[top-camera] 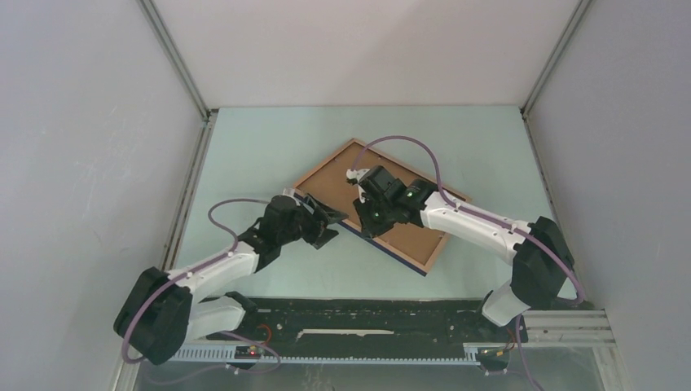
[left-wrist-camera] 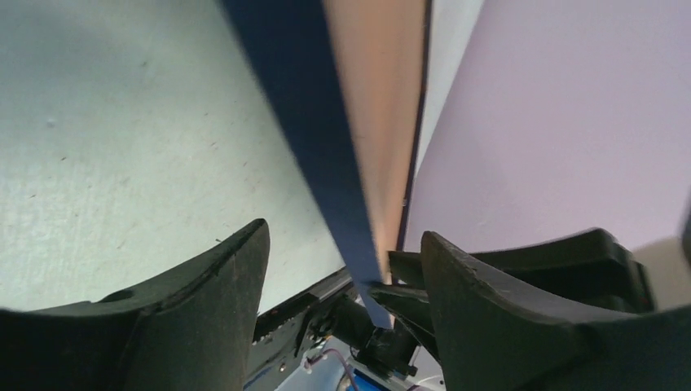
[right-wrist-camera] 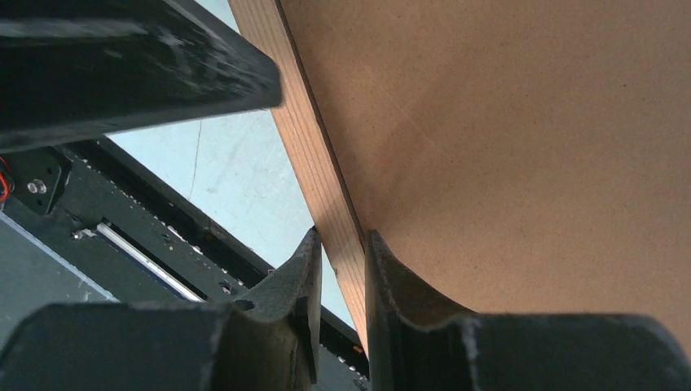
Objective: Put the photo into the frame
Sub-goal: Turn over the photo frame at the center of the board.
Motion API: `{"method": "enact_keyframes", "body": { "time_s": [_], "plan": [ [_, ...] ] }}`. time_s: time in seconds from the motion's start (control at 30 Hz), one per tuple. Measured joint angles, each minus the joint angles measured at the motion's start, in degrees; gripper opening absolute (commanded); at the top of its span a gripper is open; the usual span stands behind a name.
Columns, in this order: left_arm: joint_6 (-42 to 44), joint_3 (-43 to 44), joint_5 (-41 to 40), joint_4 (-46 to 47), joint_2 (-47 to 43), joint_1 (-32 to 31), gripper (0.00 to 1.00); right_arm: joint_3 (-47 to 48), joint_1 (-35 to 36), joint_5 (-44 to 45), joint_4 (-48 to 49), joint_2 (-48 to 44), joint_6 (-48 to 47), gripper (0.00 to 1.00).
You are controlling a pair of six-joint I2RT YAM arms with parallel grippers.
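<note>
The frame (top-camera: 323, 163) is slantwise, its near edge held up off the table, with its wood-brown rails up and a navy edge along its near side. A plain brown backing board (top-camera: 334, 175) fills it. The photo is hidden. My right gripper (top-camera: 364, 213) is shut on the frame's near-left rail; in the right wrist view its fingers (right-wrist-camera: 342, 236) pinch the wood rail (right-wrist-camera: 305, 147) beside the board (right-wrist-camera: 530, 147). My left gripper (top-camera: 332, 226) is open at the same edge. In the left wrist view the navy rail (left-wrist-camera: 314, 138) runs between its spread fingers (left-wrist-camera: 344, 232), touching neither.
The pale green table (top-camera: 261, 147) is walled by grey panels at left, right and back. A black rail with the arm bases (top-camera: 367, 318) runs along the near edge. Purple cables loop over both arms.
</note>
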Motion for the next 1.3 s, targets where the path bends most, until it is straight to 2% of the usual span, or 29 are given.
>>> {"method": "enact_keyframes", "body": {
  "time_s": [0.07, 0.33, 0.43, 0.5, 0.57, 0.6, 0.67, 0.73, 0.83, 1.0, 1.17, 1.3],
  "plan": [
    [0.0, 0.0, 0.2, 0.5, 2.9, -0.9, 0.56, 0.2, 0.0, 0.0, 0.2, 0.0, 0.3, 0.0],
    [-0.3, 0.0, -0.7, 2.1, 4.5, -1.3, 0.32, 0.2, 1.3, 1.6, 0.0, 0.7, 0.9, 0.0],
    [-0.2, 0.2, -1.3, 2.8, 4.5, -1.3, 0.1, 0.2, 1.9, 2.3, 0.0, 0.9, 1.2, 0.0],
    [-0.3, 0.6, -1.6, 3.0, 4.7, -1.3, 0.01, 0.9, 2.1, 3.2, -0.3, 1.2, 1.4, 0.0],
    [-0.2, 1.9, -2.0, 2.3, 5.4, -1.2, 0.0, 1.6, 2.2, 3.8, -0.7, 1.5, 1.5, 0.0],
    [0.0, 3.0, -2.1, 1.6, 5.9, -1.2, 0.0, 2.1, 2.2, 4.3, -1.1, 1.5, 1.5, 0.07],
    [-0.1, 4.9, -2.1, 0.6, 6.7, -1.2, 0.0, 3.0, 2.2, 5.0, -2.0, 1.5, 1.5, 0.34],
    [-0.3, 6.1, -2.0, -0.2, 6.9, -1.2, 0.0, 4.1, 2.7, 6.4, -3.0, 1.5, 1.4, 0.54],
    [-0.7, 7.3, -1.7, -2.5, 6.5, -1.2, 0.0, 4.5, 5.4, 10.0, -4.6, 0.8, 1.4, 0.71],
    [-0.8, 9.4, -2.6, -11.0, 1.9, -1.2, 0.0, 4.5, 12.7, 17.2, -8.6, -3.2, 0.4, 0.82],
    [-0.8, 10.4, -4.4, -16.3, -3.2, -1.2, 0.0, 4.5, 20.3, 27.3, -11.7, -7.2, 0.4, 0.82],
    [-1.0, 10.5, -4.1, -18.9, -3.6, -1.1, 0.0, 5.5, 26.3, 37.2, -16.2, -6.0, 1.7, 0.8]
  ]
}}
